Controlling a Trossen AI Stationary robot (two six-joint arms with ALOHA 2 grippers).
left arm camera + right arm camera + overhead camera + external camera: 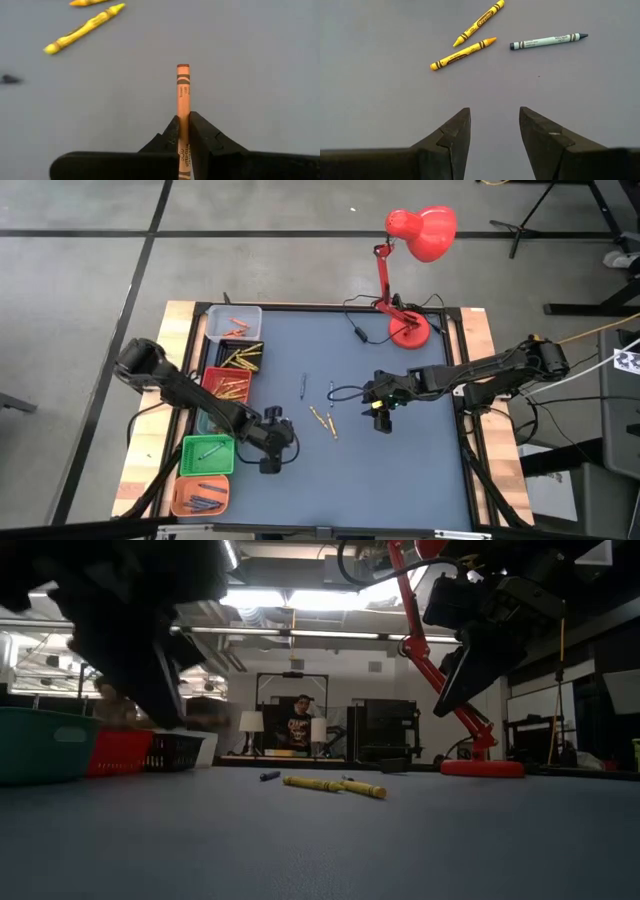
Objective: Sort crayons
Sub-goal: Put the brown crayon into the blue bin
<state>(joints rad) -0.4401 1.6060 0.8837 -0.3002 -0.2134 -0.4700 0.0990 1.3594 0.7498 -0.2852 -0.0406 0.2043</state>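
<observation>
Tabletop (400,470): slate blue-grey, wood-coloured at the edges.
Lamp (420,232): red.
Held crayon (183,95): orange, black bands on the wrapper.
2 crayons (470,37): yellow, black-banded.
Another crayon (548,41): pale grey-green wrapper, dark tip.
Bins (207,454): white, red, green, orange.
Pincer fingers (454,135): black.

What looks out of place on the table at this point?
Only the unsorted strays: two yellow crayons and two grey-blue crayons lie loose mid-table, outside the bins. The left gripper is shut on an orange crayon. Nothing looks spilled or damaged.
</observation>
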